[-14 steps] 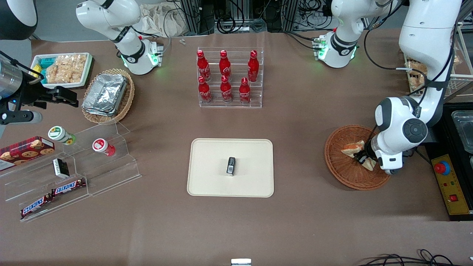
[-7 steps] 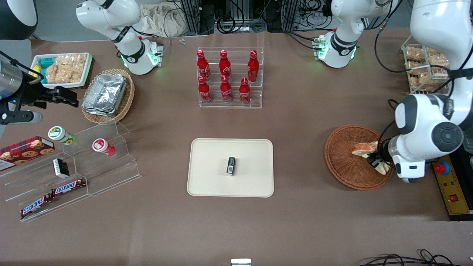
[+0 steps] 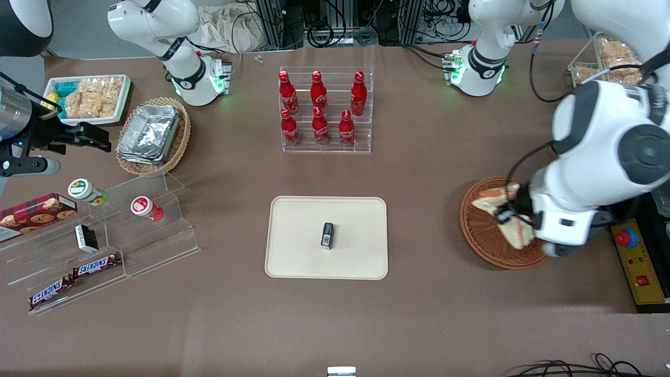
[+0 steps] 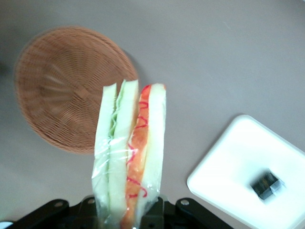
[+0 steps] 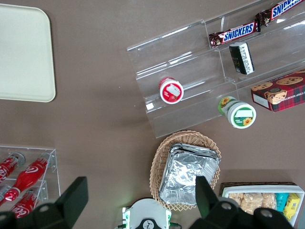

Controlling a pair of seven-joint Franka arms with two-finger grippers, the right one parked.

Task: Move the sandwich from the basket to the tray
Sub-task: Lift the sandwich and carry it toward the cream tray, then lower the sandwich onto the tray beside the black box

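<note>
My left gripper (image 3: 515, 213) is shut on the sandwich (image 3: 502, 212), a plastic-wrapped wedge of white bread with orange and green filling, and holds it in the air above the reddish-brown wicker basket (image 3: 481, 235). In the left wrist view the sandwich (image 4: 129, 152) stands up from between the jaws, the gripper (image 4: 128, 215) clamped on its lower end, with the basket (image 4: 62, 100) well below and empty. The cream tray (image 3: 293, 246) lies at the table's middle; it also shows in the left wrist view (image 4: 228, 176).
A small black box (image 3: 327, 234) lies on the tray. An acrylic rack of red bottles (image 3: 324, 110) stands farther from the camera than the tray. A yellow control box with a red button (image 3: 631, 259) lies beside the basket. Acrylic snack shelves (image 3: 99, 246) stand toward the parked arm's end.
My left gripper has risen with the sandwich in it, lifting it clear of the basket, and has shifted toward the tray.
</note>
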